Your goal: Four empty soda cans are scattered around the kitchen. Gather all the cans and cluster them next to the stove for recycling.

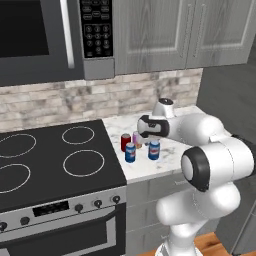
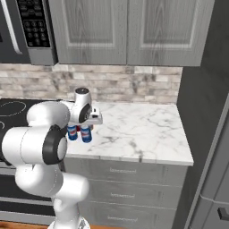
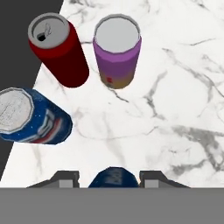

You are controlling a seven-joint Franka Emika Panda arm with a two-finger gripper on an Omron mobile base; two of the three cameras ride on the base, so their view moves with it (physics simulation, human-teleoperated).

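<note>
Four soda cans stand clustered on the marble counter (image 1: 165, 165) just right of the stove (image 1: 50, 160). The red can (image 3: 59, 50) and the pink-purple can (image 3: 117, 50) are at the back, and one blue can (image 3: 30, 118) is near the cooktop edge. My gripper (image 3: 109, 178) points down over the other blue can (image 3: 113, 178), whose top sits between my fingertips (image 3: 65, 178). It is open over that can (image 1: 154, 149), which appears to rest on the counter. The gripper (image 2: 88, 125) is above the same can (image 2: 86, 133), with the other blue can (image 2: 72, 132) to its left.
A black microwave (image 1: 40, 35) hangs above the stove, and grey cabinets (image 2: 116, 31) above the counter. A stone backsplash (image 1: 75, 100) runs behind. Open marble (image 2: 143, 129) stretches right of the cans to a tall dark panel (image 2: 205, 112).
</note>
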